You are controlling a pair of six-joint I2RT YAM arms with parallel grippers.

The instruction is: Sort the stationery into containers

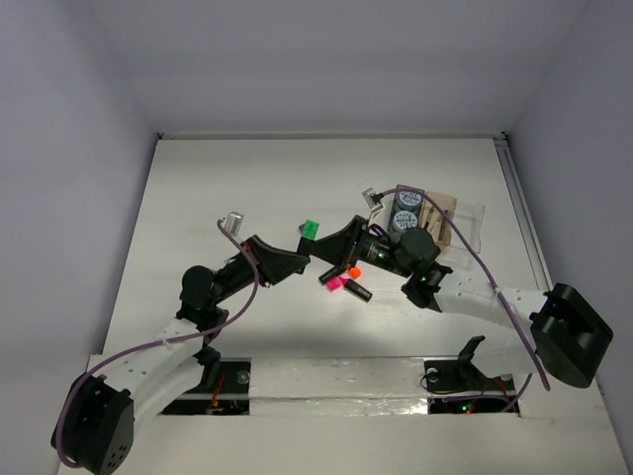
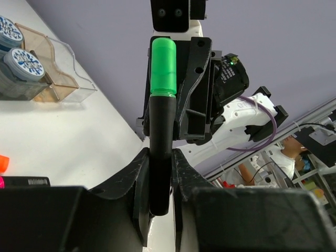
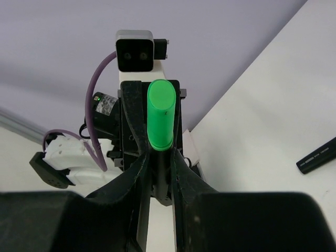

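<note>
tabletop [image 1: 247, 188], white and matte, is closed in by pale lilac walls [image 1: 326, 59] at 9, 12 and 3 o'clock, with both arm bases at 6 o'clock. in the top view a clear box [image 1: 463, 220] with a tan insert sits at about 2 o'clock from the table's middle, and two round blue-and-white pieces [image 1: 405, 208] lie against its 9 o'clock side, partly hidden by the right arm, which crosses just in front of them. just at 5 o'clock from where the arms meet, an orange-tipped marker [image 1: 353, 269] and a pink-tipped marker [image 1: 348, 288] lie close together on the table; whether they touch cannot be told. the two arms reach in from 8 and 4 o'clock and meet nose to nose near the middle. between them is the green-capped highlighter [image 2: 160, 121], off the table, its green cap pointing toward 12 o'clock in the top view. the left gripper [image 2: 160, 157] has its fingers pressed against both sides of the black body near the uncapped end. the right gripper [image 3: 160, 157] is also clamped on that body, just below the cap, so both grip the one highlighter at once, each filling the view behind it in the other's wrist camera.
</note>
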